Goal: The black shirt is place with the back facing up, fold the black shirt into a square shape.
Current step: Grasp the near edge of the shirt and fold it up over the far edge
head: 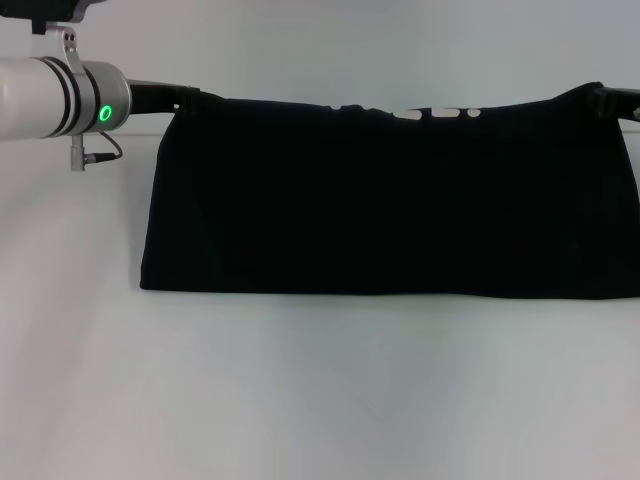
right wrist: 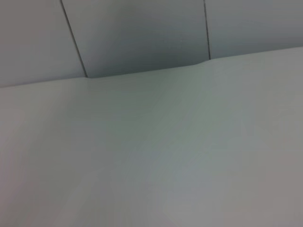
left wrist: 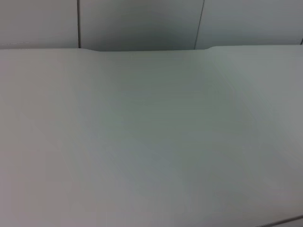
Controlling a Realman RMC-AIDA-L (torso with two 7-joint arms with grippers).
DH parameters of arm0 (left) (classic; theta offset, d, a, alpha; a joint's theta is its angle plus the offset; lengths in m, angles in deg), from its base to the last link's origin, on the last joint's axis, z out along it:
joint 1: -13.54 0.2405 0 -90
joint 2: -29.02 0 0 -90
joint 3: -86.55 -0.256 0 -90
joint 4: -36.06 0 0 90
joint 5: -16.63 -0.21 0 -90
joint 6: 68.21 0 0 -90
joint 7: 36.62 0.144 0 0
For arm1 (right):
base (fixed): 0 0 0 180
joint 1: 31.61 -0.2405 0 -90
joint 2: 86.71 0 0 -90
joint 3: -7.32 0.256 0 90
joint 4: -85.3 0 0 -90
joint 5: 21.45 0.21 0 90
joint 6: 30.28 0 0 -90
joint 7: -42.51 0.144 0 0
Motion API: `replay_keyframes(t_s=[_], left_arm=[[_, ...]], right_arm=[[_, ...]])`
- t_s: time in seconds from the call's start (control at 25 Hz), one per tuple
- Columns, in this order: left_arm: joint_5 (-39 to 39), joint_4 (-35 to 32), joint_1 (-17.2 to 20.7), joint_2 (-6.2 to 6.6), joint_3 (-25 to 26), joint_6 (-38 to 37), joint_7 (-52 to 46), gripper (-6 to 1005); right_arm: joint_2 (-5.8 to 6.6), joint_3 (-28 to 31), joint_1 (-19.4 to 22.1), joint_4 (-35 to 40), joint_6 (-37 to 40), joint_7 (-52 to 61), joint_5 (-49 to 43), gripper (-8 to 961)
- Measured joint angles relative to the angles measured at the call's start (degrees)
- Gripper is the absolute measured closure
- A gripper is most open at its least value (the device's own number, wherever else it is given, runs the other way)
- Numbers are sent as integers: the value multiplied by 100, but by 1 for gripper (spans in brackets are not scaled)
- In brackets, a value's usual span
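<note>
We hold the black shirt (head: 390, 200) up between our 2 arms, stretched into a wide band whose long axis runs left to right across the head view. Its upper edge is pulled nearly straight between the 2 corners, and its lower edge lies along the white table (head: 320, 400) in an almost level line, so the cloth hangs like a curtain with its foot on the surface.

Our left gripper (head: 185, 97) sits at the upper left corner of the fabric, just beyond the grey forearm with the green ring light. Our right gripper (head: 608, 103) sits at the upper right corner, close to the edge of the head view. Both are dark against dark cloth, so we cannot tell how the fingers stand; the taut top edge suggests, as a judgement, that each one is pinching a corner. Neither wrist view shows fingers or shirt, only bare table and the wall panels behind it.

The relation that matters next is this: the shirt hangs below and between the grippers, with each arm equally close to its own corner. We judge that a fold is in progress, and both arms should travel together so the top edge stays parallel to the bottom one.
</note>
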Motion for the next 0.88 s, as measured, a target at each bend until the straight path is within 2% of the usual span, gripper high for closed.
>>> replay_keyframes(t_s=[0.44,0.88], left_arm=[[0,11,-6,-5,2,28,7,999],[0,4,-27,24,26,38,7,986]], right_arm=[[-4,3,9,-16,-39,-2,8,823],[56,7,23,-17,-59,-2,70,814]])
